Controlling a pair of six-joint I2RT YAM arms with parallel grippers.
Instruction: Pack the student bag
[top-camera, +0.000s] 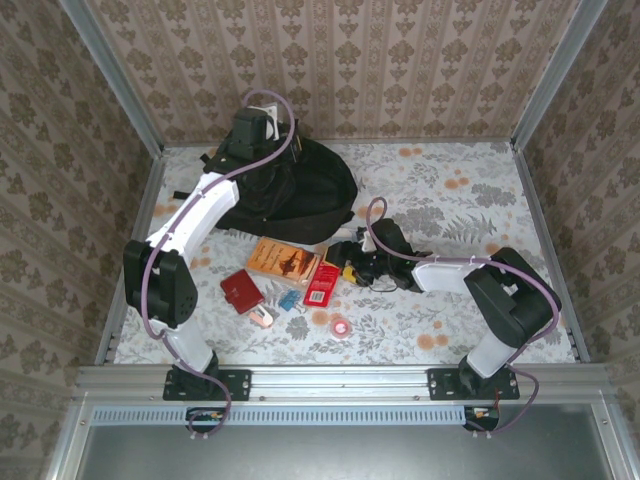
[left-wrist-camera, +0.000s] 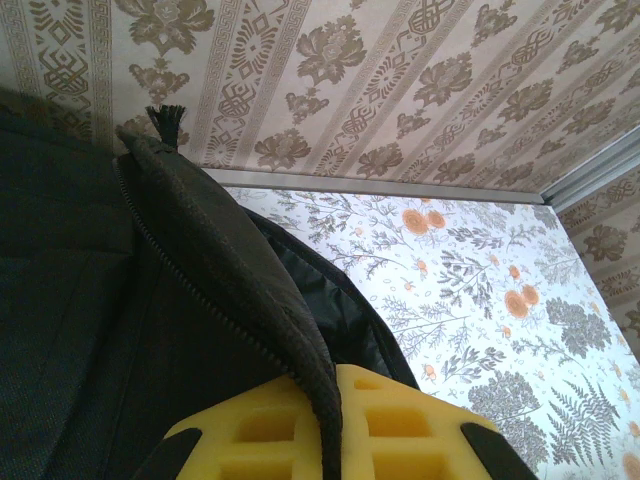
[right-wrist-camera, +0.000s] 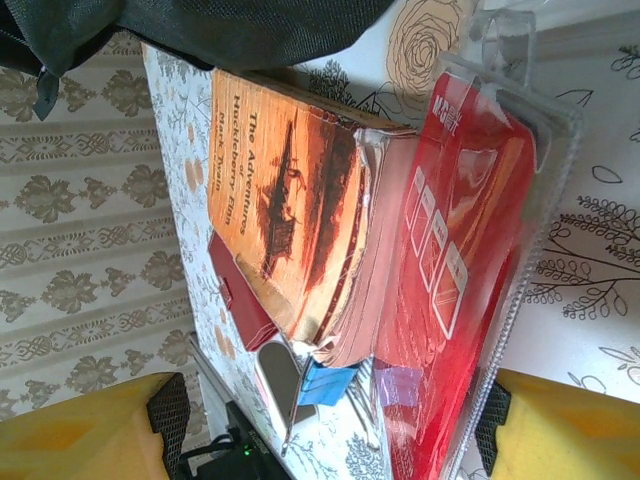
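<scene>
The student bag (top-camera: 300, 195) is a large black backpack lying at the back left of the table. My left gripper (top-camera: 258, 128) is over its top end. In the left wrist view its yellow fingers (left-wrist-camera: 420, 430) are shut on the zippered edge of the bag's flap (left-wrist-camera: 230, 260), which stands raised off the bag. My right gripper (top-camera: 346, 262) is low on the table just right of an orange paperback book (top-camera: 282, 260) and a red blister pack (top-camera: 322, 283). It is open, and in the right wrist view the book (right-wrist-camera: 285, 200) and the pack (right-wrist-camera: 460, 260) lie between its spread fingers (right-wrist-camera: 560, 430).
A dark red wallet (top-camera: 242, 290), a blue binder clip (top-camera: 289, 299), a small pale object (top-camera: 262, 316) and a red tape roll (top-camera: 340, 326) lie in front of the book. Patterned walls and metal rails bound the table. The right half is bare floral cloth (top-camera: 470, 200).
</scene>
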